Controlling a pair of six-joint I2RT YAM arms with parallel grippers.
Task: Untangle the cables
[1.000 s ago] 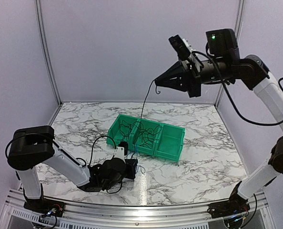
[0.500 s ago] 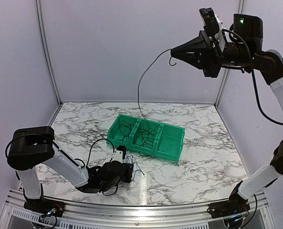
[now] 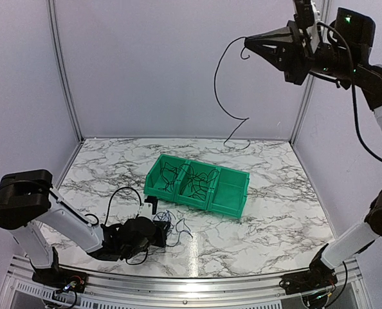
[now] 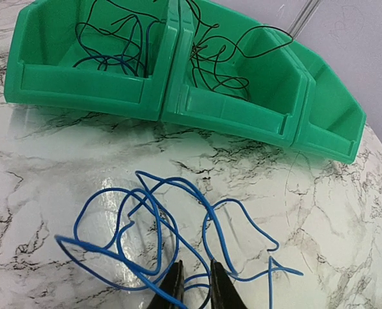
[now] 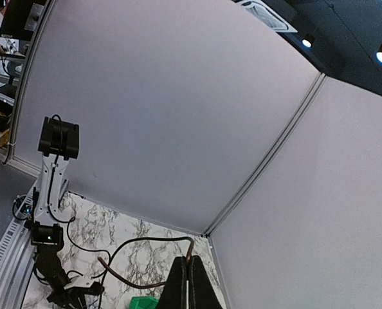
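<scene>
Working over a marble surface (image 3: 274, 212), with a green bin (image 3: 228, 205) sitting at its middle. Holding one black cable (image 3: 215, 84) high at the far right, right gripper (image 3: 247, 42) jaws pressed together on its top end, lower end trailing down to the far edge of the surface. Drawing back, seemingly, from a blue cable (image 4: 154, 212) with the barely parted jaws of the left gripper (image 4: 195, 269), loops lying on the near left surface, near the bin. Judging the job as barely under way: one strand being drawn clear, tangled cables (image 4: 217, 61) lying knotted in the left and middle compartments, awaiting separation.
</scene>
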